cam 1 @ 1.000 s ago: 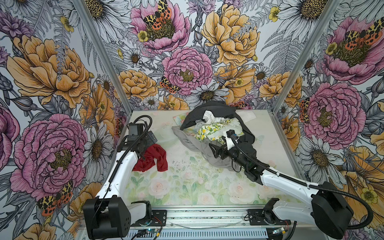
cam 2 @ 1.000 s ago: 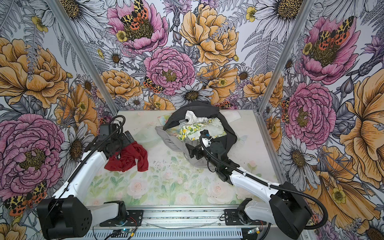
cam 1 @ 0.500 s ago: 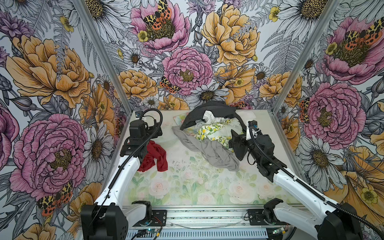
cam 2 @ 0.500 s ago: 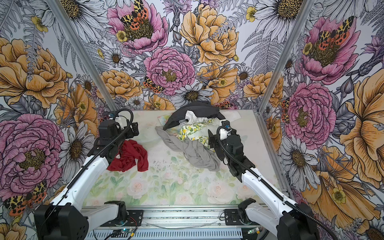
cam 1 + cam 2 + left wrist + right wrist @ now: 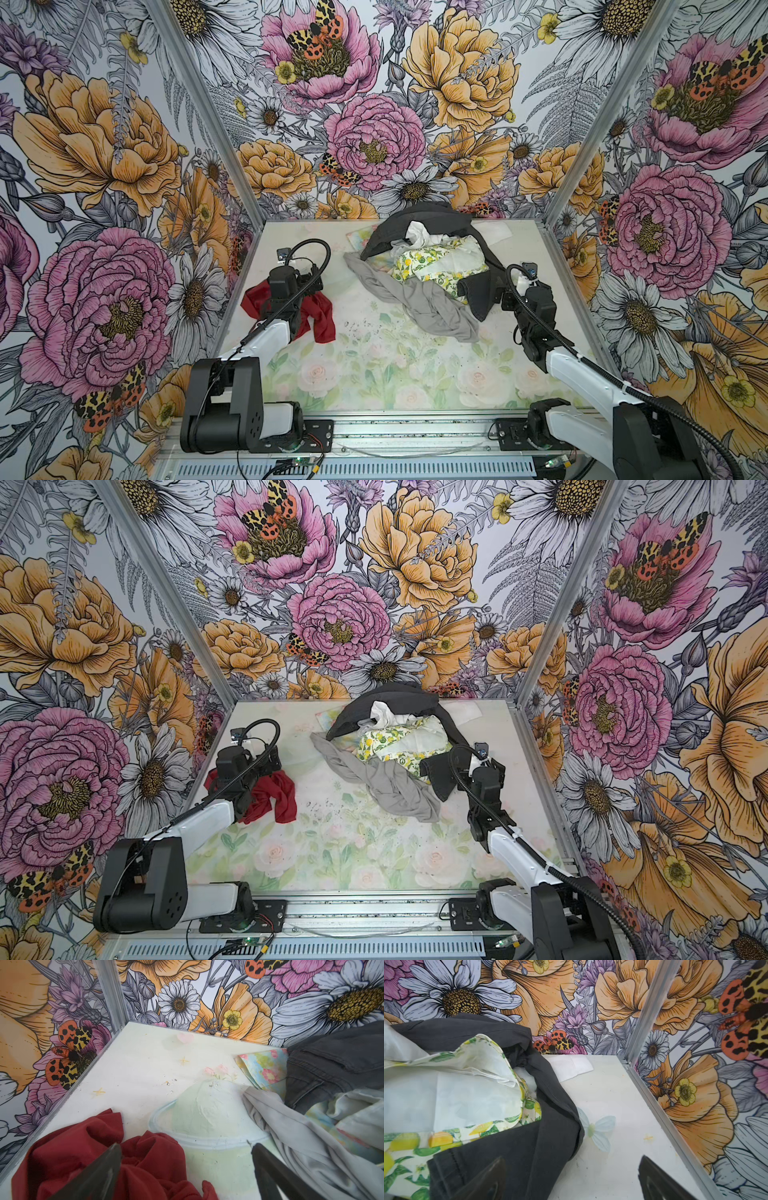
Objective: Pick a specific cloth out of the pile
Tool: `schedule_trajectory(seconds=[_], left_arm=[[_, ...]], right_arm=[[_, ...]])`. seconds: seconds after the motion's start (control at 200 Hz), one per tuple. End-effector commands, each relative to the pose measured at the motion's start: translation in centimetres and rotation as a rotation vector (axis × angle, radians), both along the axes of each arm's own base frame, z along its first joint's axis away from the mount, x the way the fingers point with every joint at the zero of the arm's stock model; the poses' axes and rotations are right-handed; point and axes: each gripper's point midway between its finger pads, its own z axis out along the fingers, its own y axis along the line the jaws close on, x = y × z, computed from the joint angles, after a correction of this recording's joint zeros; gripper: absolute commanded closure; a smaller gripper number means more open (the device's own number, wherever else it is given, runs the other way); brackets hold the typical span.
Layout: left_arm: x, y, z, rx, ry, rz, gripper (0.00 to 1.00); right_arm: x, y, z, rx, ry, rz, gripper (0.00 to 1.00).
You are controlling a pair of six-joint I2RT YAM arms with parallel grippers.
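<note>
The deep-red cloth (image 5: 322, 320) (image 5: 282, 798) lies crumpled by itself on the table's left side, apart from the pile (image 5: 432, 266) (image 5: 399, 746). My left gripper (image 5: 309, 282) (image 5: 186, 1147) hovers open just above the cloth's far edge. One of its fingers is over the red cloth (image 5: 68, 1159) and the other over bare table. My right gripper (image 5: 509, 297) (image 5: 572, 1158) stands open at the pile's right edge. One finger is over the dark charcoal garment (image 5: 529, 1147) and nothing is between its fingers.
The light grey garment (image 5: 428, 307) trails from the pile toward the table's middle. The lemon-print cloth (image 5: 428, 266) and white pieces lie on top of the pile. A pastel flowered cloth (image 5: 264, 1068) and a white patch (image 5: 571, 1066) lie near the back wall. Metal corner posts flank the table.
My right gripper has drawn back from the middle of the pile to its right edge. My left gripper has shifted over the red cloth, which stays on the table.
</note>
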Motion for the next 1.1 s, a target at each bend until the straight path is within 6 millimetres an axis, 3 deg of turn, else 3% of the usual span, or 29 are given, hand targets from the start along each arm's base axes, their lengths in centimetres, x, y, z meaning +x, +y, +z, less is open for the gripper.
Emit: schedule_trajectory(seconds=[0.0, 0.14, 0.36, 0.67, 0.84, 0.961, 1.096], left_arm=[[0.8, -0.5, 1.2, 0.038, -0.095, -0.041, 0.01], [0.4, -0.5, 0.4, 0.056, -0.149, -0.04, 0.01], [-0.5, -0.2, 0.1, 0.076, -0.228, -0.019, 0.01], [0.0, 0.1, -1.2, 0.081, -0.219, 0.0, 0.01], [0.0, 0.7, -1.3, 0.061, -0.219, 0.017, 0.01], [0.0, 0.6, -1.3, 0.065, -0.215, 0.022, 0.01], [0.1, 0.6, -1.3, 0.078, -0.213, 0.032, 0.01]], right_arm=[[0.3, -1.2, 0.5, -0.001, -0.1, -0.032, 0.0], [0.2, -2.0, -0.6, 0.033, -0.116, -0.049, 0.01], [0.3, -2.7, -0.1, 0.037, -0.181, -0.071, 0.0], [0.2, -2.6, -0.9, 0.013, -0.233, -0.061, 0.01], [1.1, -2.2, -2.6, -0.007, -0.216, -0.044, 0.0], [1.3, -2.6, -2.5, -0.006, -0.211, -0.073, 0.01], [3.4, -2.7, -3.6, -0.01, -0.092, -0.091, 0.0]])
